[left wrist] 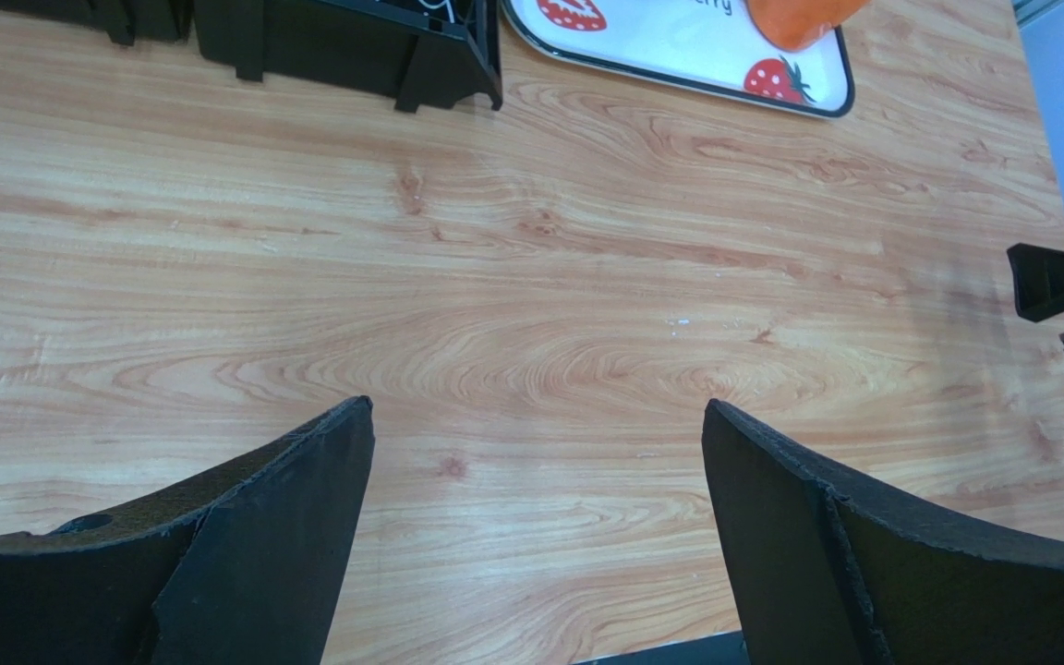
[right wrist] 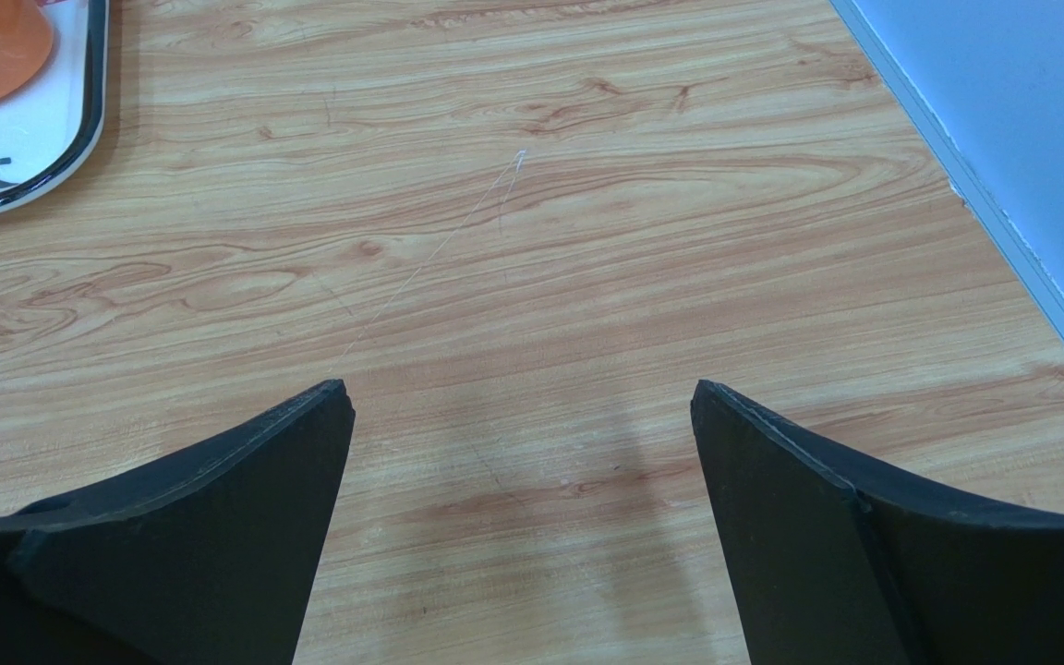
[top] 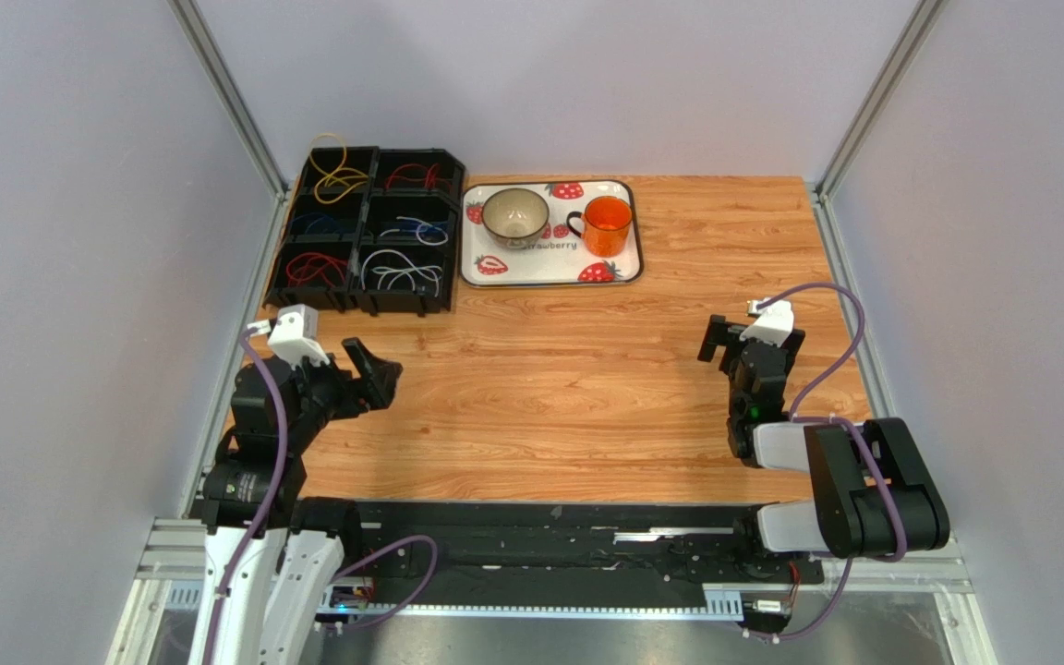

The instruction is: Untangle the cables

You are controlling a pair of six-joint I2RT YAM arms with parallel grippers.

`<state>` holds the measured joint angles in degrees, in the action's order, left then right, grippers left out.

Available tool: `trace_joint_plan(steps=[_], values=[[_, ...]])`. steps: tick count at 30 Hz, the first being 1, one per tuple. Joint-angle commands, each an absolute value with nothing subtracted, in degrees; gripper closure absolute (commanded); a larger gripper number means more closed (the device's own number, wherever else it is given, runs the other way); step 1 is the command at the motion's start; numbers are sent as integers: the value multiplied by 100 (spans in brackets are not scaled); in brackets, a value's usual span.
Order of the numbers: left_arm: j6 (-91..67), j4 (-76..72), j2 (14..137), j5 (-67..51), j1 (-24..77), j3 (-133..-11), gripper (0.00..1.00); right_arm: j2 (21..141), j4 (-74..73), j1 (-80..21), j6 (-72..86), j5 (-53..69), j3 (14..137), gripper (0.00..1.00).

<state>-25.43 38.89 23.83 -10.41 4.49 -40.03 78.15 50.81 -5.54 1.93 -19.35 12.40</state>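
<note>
The cables lie sorted in a black six-compartment organizer point(top: 359, 232) at the back left: yellow and orange loops point(top: 337, 176), red strands point(top: 414, 176), dark blue ones point(top: 316, 222), blue and white ones point(top: 423, 227), red loops point(top: 313, 266) and white loops point(top: 402, 273). My left gripper point(top: 362, 377) is open and empty over bare wood, in front of the organizer; its jaws stand wide apart in the left wrist view point(left wrist: 535, 416). My right gripper point(top: 735, 337) is open and empty over the right of the table, jaws wide apart in the right wrist view point(right wrist: 521, 395).
A white strawberry-print tray point(top: 479, 263) at the back centre holds a beige bowl point(top: 514, 214) and an orange mug point(top: 609, 222). The organizer's corner point(left wrist: 357, 42) and the tray point(left wrist: 815, 94) show in the left wrist view. Grey walls enclose the wooden table point(top: 565, 388).
</note>
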Motion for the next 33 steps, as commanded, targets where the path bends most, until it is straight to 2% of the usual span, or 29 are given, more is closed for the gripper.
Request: trace_joint_plan(steps=[1, 33], values=[[-2672, 3876, 2505, -1072, 466, -4104, 4, 7699, 5265, -536, 255, -1934, 1397, 0], [-2733, 3911, 2566, -1195, 466, -4140, 3, 7717, 5282, -519, 246, -1881, 1406, 0]])
